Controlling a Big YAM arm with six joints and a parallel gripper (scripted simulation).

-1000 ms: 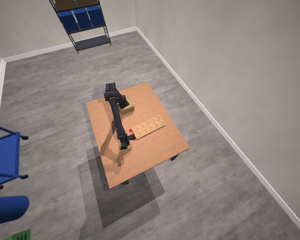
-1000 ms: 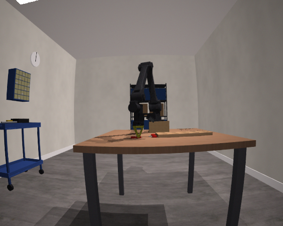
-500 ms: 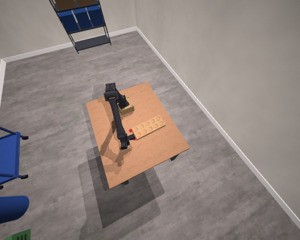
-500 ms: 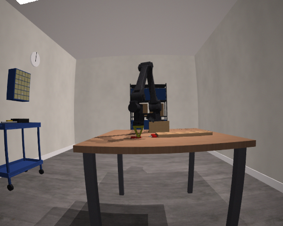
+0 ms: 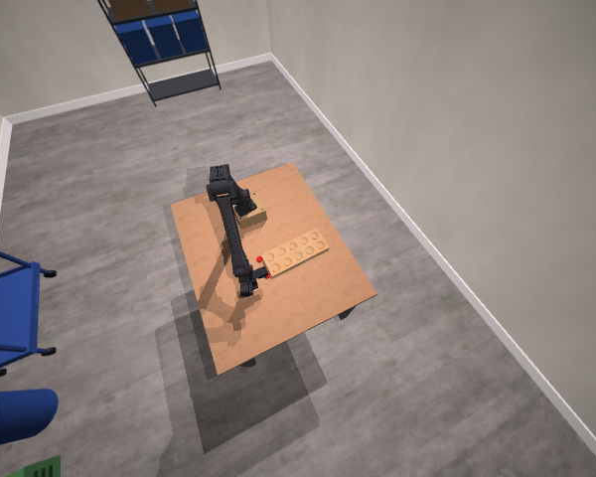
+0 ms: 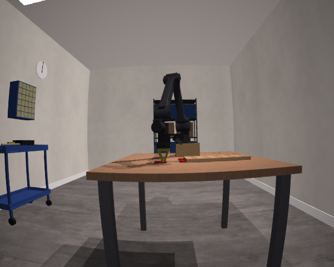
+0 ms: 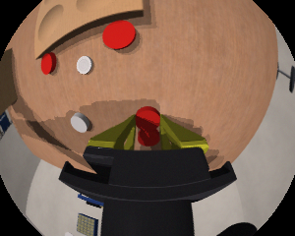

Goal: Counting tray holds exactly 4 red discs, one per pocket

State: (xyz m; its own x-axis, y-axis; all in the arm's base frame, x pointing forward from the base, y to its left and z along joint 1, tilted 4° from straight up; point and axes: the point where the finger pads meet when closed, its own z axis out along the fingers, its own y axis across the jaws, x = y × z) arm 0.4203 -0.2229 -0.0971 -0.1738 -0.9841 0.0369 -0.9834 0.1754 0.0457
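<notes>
The wooden tray [image 5: 290,253] [image 6: 219,158] [image 7: 71,22] lies flat; its pockets look empty in the top view. My gripper [image 6: 163,161] [image 7: 147,118] is low at the table, off the tray's short end, shut on a red disc [image 7: 147,114]. A second red shape [image 7: 148,138] shows darkly behind it; whether they touch is unclear. One red disc [image 7: 119,34] lies beside the tray's end. Another red disc [image 7: 48,63] [image 5: 259,258] lies by its other near corner. Two pale discs, one white [image 7: 84,65] and one grey-white [image 7: 81,122], lie left of my fingers in the wrist view.
The table [image 5: 308,302] [image 6: 233,167] carries a wooden block [image 5: 251,219] [image 6: 187,149] near the arm's base. The arm [image 5: 232,231] reaches past it. A blue cart [image 5: 11,308] [image 6: 20,198] stands on the floor away from the table.
</notes>
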